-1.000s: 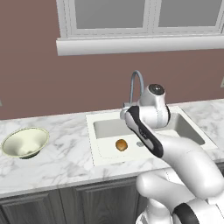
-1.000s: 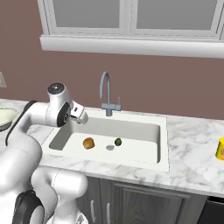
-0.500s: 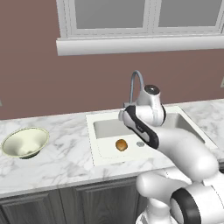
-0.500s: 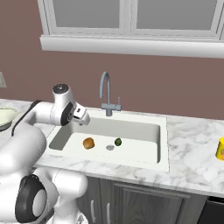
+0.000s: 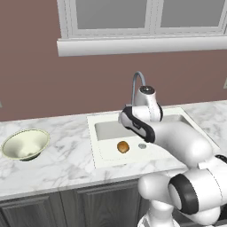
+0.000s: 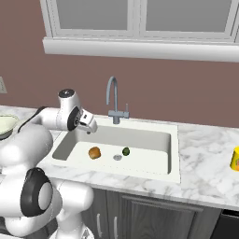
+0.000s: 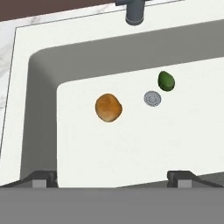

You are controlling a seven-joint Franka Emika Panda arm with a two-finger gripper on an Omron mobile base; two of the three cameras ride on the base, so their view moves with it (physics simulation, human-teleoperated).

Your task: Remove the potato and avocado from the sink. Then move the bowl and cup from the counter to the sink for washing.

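Spread wide and holding nothing, the pincer [image 7: 112, 177] hangs above the sink [image 6: 154, 169], its two dark tips standing far apart at the near edge of the hand view and touching neither food. Below it runs a white marble surface [image 5: 66, 164] with grey veins, set over dark grey cabinet doors [image 6: 140, 214], against a reddish-brown wall [image 6: 186, 88] with a white-framed window [image 6: 140, 23] and a broad sill over the basin. One sink is let into this surface, a white rectangular basin with one small grey drain [image 7: 152, 99] on its floor and one grey gooseneck faucet [image 6: 113, 100] rising at its back edge. Inside lie two foods: one potato [image 7: 108, 107], orange-brown and rounded, and one avocado [image 7: 166, 81], smaller and dark green, with the drain between them (the avocado just beside it, the potato a little farther off). One bowl [image 5: 25, 144], pale cream-green and shallow, sits upright on the surface well to the left of the sink, apart from everything else. One cup [image 6: 235, 158], yellow-orange, stands on the surface far to the right of the basin, cut by the picture's edge in the right base view.
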